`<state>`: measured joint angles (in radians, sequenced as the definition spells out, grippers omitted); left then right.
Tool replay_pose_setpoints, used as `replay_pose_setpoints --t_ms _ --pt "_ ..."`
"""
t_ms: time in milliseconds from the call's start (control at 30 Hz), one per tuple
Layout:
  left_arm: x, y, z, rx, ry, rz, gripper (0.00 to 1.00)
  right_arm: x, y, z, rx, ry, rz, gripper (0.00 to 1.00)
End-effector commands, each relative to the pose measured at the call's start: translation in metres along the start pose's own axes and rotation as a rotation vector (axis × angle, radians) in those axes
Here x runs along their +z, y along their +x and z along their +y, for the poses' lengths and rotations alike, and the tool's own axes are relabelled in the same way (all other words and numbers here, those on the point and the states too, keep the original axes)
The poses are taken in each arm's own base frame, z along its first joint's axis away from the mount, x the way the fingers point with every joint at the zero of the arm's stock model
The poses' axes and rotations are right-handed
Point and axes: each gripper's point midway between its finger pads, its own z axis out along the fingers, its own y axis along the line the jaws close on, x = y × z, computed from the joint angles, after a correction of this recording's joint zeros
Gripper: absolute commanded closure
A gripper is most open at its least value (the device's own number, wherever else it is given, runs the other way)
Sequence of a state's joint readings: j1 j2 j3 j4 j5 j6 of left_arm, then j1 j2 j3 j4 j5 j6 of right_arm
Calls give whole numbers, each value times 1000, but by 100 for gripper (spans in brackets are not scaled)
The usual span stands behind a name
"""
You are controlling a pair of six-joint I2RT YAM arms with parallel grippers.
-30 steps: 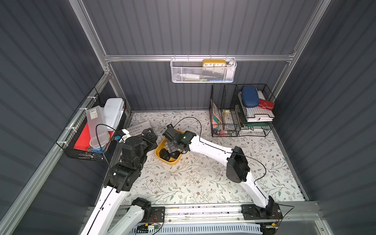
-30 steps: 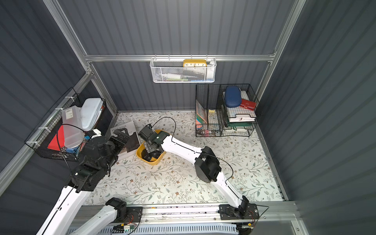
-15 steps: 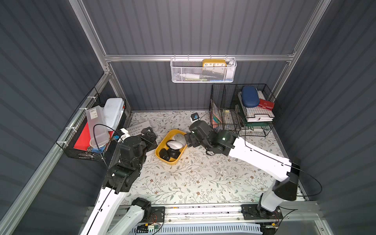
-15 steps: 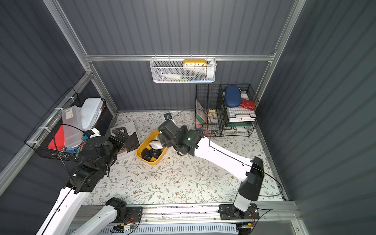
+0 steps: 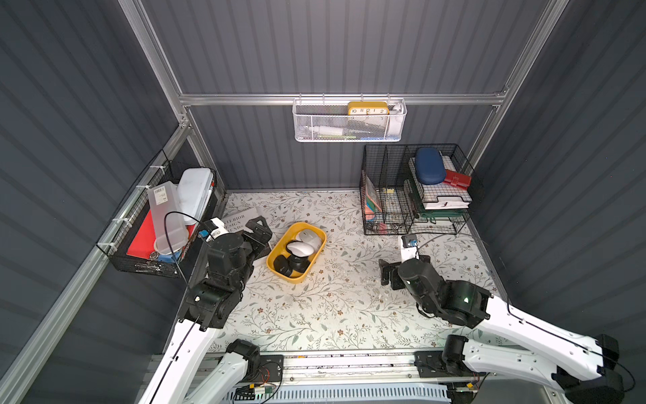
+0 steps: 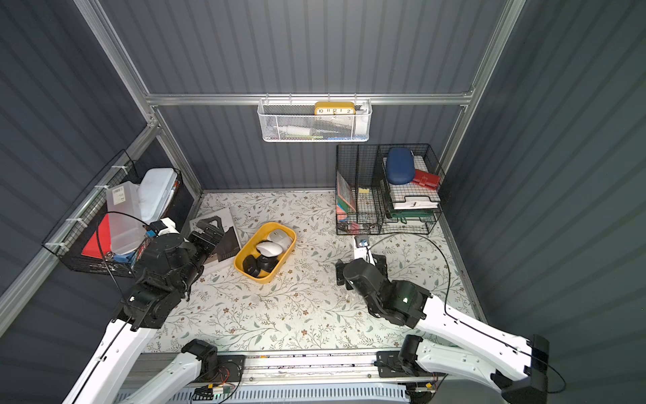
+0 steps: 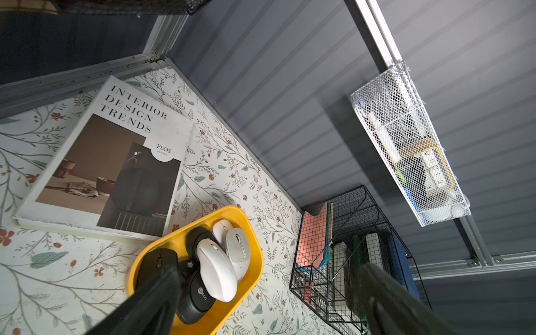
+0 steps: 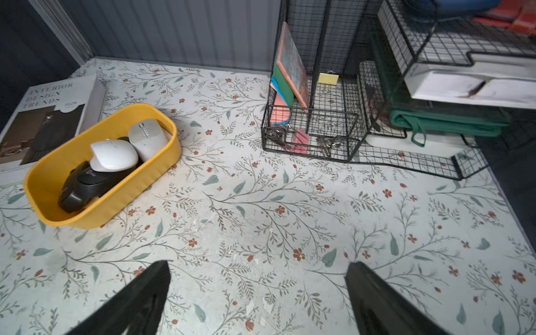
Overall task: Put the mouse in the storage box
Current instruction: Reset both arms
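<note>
Mice lie in the yellow storage box, left of frame centre; left gripper and right gripper gape wide, empty.

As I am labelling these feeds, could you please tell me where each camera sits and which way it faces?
Top views: high over the near edge, looking down on the floral table; both arms show, left gripper and right gripper open.
Left wrist: on the left arm, facing past its fingers over the storage box toward the white mesh basket.
Right wrist: on the right arm, low, facing between its fingers toward the wire organiser.
Shared: both wrist views show the storage box and magazine.
</note>
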<state>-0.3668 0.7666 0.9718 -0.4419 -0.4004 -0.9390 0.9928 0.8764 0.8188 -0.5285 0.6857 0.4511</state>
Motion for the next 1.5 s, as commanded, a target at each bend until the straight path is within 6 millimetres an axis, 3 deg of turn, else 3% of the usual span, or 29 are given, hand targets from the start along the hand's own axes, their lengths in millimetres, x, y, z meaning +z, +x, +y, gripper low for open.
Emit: replay_pose_setpoints --t_ms 0,100,233,300,433,600,700,767,933,1200,1300,1400,1467 --pt "12 19 6 5 8 55 1 0 -3 -8 86 17 -58 1" --pt "20 30 12 -4 2 79 1 2 -1 -12 81 48 -60 1" --pt "29 29 21 -7 -31 37 1 2 -6 -15 55 81 -71 1" --pt "33 20 29 -34 -81 -19 1 1 -13 -16 41 94 -92 1" --pt "47 -12 19 22 -104 -184 1 4 -29 -17 -4 130 -173 1" --pt "89 -29 -8 298 -114 -288 1 17 -50 -54 30 296 -308 1" --pt "111 -32 -8 439 -150 -351 1 31 -59 -88 101 368 -328 1" --pt "113 -39 -5 487 -104 -415 1 43 -60 -112 123 438 -298 1" --pt "131 -47 47 603 -223 -466 1 64 -50 -158 114 594 -252 1" --pt "145 -43 126 670 -271 -463 0 95 -12 -190 79 676 -232 1" --pt "146 -39 135 667 -227 -484 1 106 1 -195 62 677 -237 1" --pt "148 -36 132 652 -118 -485 1 112 8 -201 53 671 -255 1" --pt "159 -27 135 670 -103 -430 1 116 12 -204 71 646 -266 1"
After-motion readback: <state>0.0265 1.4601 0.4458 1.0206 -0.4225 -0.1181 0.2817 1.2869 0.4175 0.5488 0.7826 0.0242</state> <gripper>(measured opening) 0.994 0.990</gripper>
